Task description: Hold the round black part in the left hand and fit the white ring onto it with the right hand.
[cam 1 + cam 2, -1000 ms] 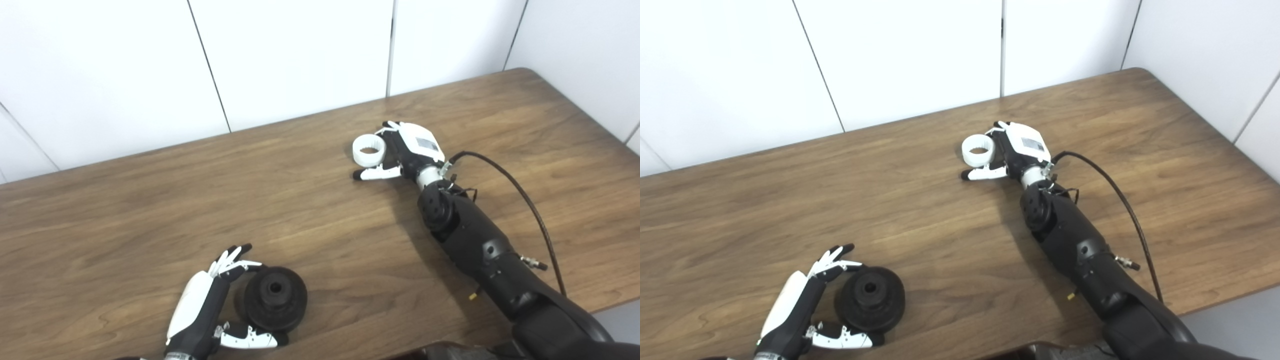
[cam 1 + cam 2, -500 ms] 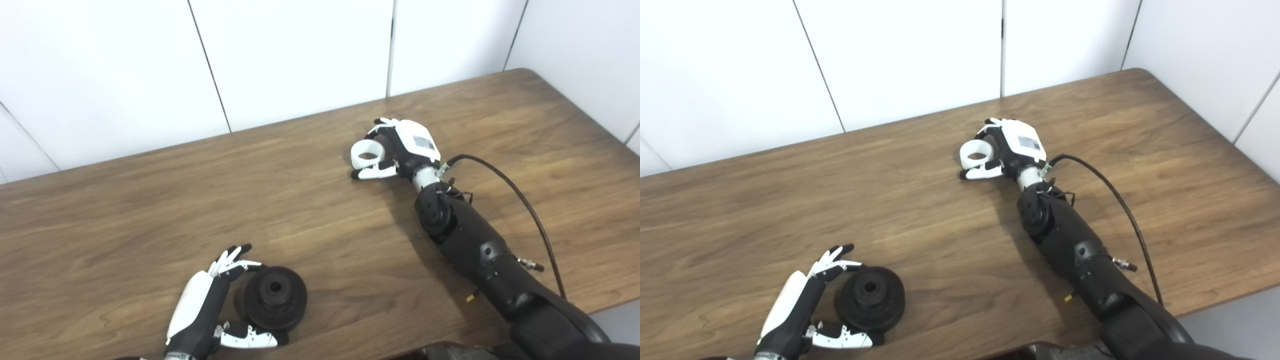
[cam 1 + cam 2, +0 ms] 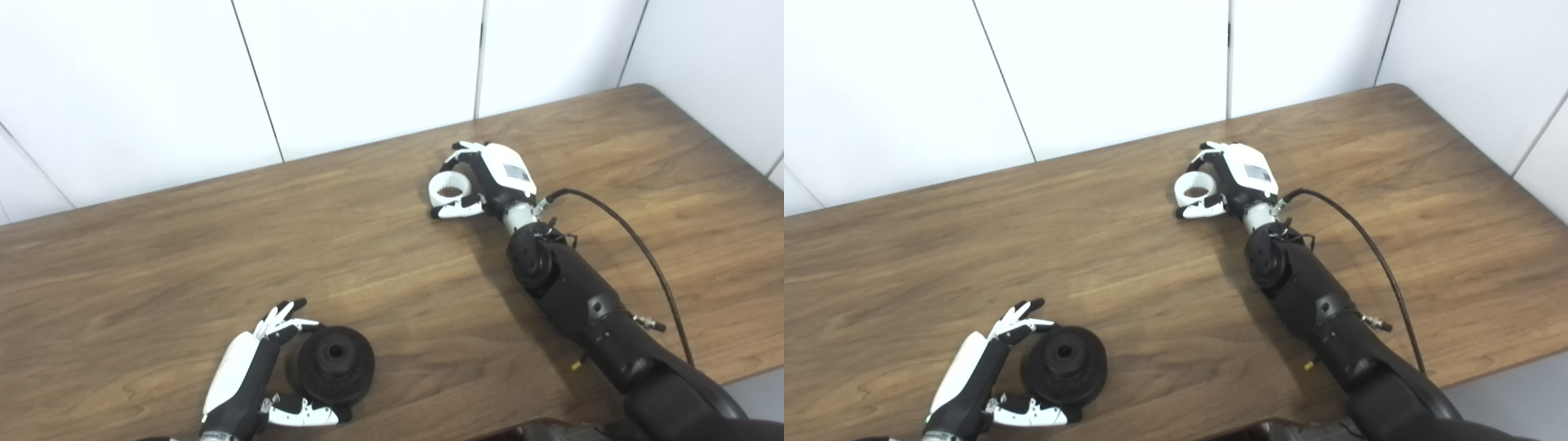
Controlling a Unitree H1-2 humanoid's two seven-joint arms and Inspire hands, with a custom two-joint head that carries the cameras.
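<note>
Right robot hand (image 3: 493,184): far side of the wooden counter (image 3: 153,257); fingers and thumb curled round the white ring (image 3: 449,189), which seems just raised off the wood, though contact is hard to judge from here.
Left robot hand (image 3: 257,373): near left edge; fingers above and thumb below cupped against the round black part (image 3: 335,364); touching its rim, but whether it truly clamps I cannot tell.
Black part: upright on the counter, bore facing up and toward the viewer; well apart from the ring.
Step in hand, as it looks: securing the ring for carrying across.
Doing it well: keep the pinch on the ring's outer wall so its opening stays free; bring it near and left with its axis lined up on the black hub; the left robot hand likely needs a firmer hold and a lift first.
Around: black cable (image 3: 637,245) looping from the right wrist along the counter's right side; white panelled wall (image 3: 367,67) beyond.
In the way: nothing lies on the counter between ring and part; the cable could drag on the sweep.
</note>
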